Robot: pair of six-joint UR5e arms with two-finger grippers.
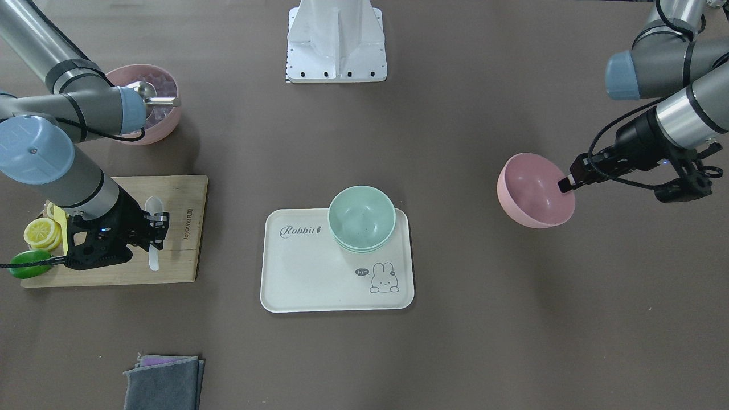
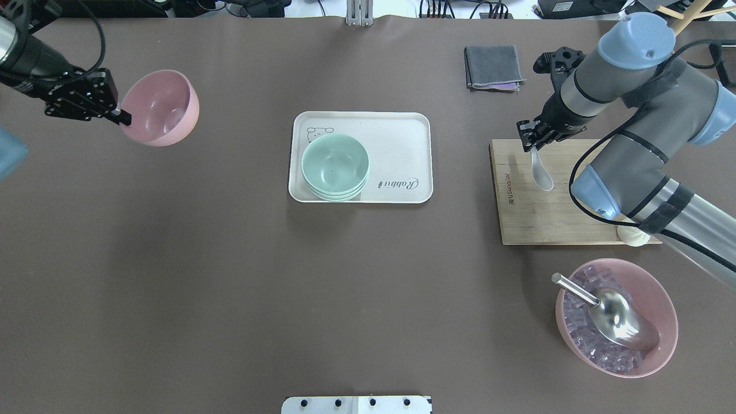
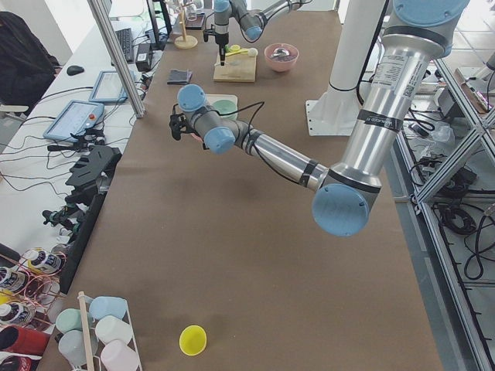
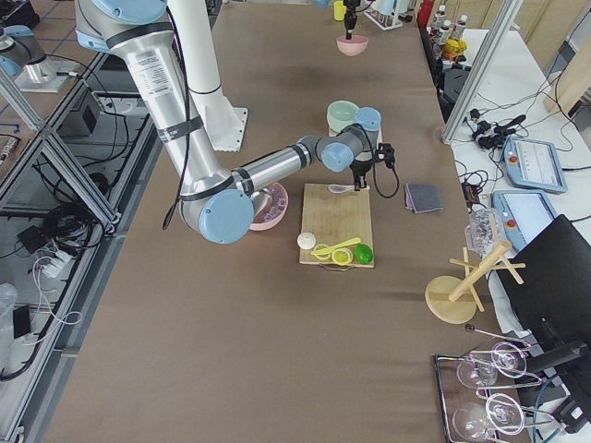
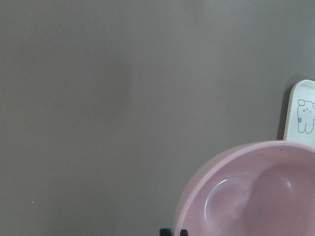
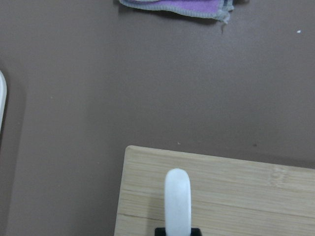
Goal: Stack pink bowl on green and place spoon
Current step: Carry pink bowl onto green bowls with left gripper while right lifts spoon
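Observation:
My left gripper (image 2: 122, 117) is shut on the rim of the pink bowl (image 2: 162, 107) and holds it tilted above the table, well left of the tray; the bowl also shows in the front view (image 1: 534, 191) and the left wrist view (image 5: 256, 194). Green bowls (image 2: 335, 165), stacked, sit on the white rabbit tray (image 2: 397, 132). My right gripper (image 2: 532, 145) is shut on the handle of the white spoon (image 2: 543, 176) over the wooden board (image 2: 535, 218). The right wrist view shows the spoon (image 6: 177, 199) between the jaws.
A larger pink bowl (image 2: 661, 305) of ice cubes with a metal scoop (image 2: 618, 313) stands near the robot on the right. Lemon slices (image 1: 42, 232) and a lime (image 1: 27, 264) lie on the board. A folded grey cloth (image 2: 493, 67) lies beyond the board.

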